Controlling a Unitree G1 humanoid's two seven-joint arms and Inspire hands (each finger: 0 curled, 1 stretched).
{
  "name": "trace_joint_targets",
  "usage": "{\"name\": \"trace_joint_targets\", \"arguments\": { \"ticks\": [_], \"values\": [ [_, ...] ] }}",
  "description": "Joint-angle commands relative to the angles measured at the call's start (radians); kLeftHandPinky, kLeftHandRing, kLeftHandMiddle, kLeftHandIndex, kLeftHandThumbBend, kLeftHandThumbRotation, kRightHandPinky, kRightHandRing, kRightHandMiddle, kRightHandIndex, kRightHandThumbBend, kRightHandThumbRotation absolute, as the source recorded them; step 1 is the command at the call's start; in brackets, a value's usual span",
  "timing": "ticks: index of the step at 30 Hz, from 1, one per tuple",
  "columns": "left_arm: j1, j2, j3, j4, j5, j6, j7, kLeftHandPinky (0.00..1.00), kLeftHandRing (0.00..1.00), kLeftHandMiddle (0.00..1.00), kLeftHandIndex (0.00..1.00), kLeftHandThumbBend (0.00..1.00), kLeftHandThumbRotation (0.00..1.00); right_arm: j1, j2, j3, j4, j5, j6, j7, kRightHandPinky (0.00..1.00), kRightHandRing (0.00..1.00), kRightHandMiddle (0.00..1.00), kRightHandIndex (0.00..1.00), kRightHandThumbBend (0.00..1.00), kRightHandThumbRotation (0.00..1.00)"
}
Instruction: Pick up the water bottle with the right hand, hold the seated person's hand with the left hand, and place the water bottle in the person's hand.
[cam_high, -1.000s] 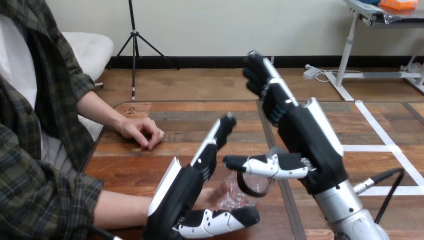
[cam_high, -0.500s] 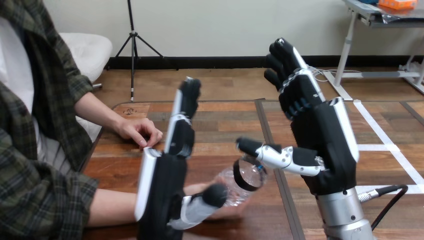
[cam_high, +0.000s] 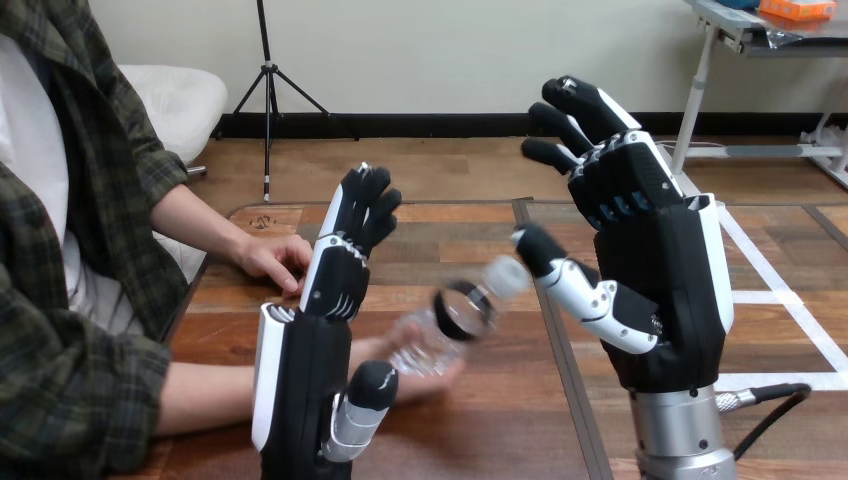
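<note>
The left hand (cam_high: 300, 385) and right hand (cam_high: 668, 290) are black, with white shells along their backs and black-and-white jointed fingers (cam_high: 345, 270). The right forearm (cam_high: 685, 440) is a ribbed silver cylinder.

water bottle (cam_high: 440, 325): blurred | person's hand (cam_high: 446, 378) under it: mostly in view to the right of left hand (cam_high: 303, 388)
</note>
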Motion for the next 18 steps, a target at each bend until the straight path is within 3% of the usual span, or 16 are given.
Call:
{"name": "trace_joint_targets", "arguments": {
  "ticks": [1, 18],
  "values": [
    [-0.031, -0.071, -0.013, -0.006, 0.028, -0.017, 0.010, 0.82, 0.86, 0.91, 0.92, 0.81, 1.00, -0.016, 0.032, -0.005, 0.013, 0.031, -0.034, -0.004, 0.66, 0.78, 0.81, 0.73, 0.49, 0.29],
    [-0.007, -0.081, -0.022, -0.025, 0.089, -0.028, 0.060, 0.71, 0.80, 0.85, 0.88, 0.80, 1.00, 0.020, 0.068, -0.016, 0.017, 0.003, -0.067, -0.040, 0.54, 0.69, 0.75, 0.64, 0.39, 0.38]
  ]
}}
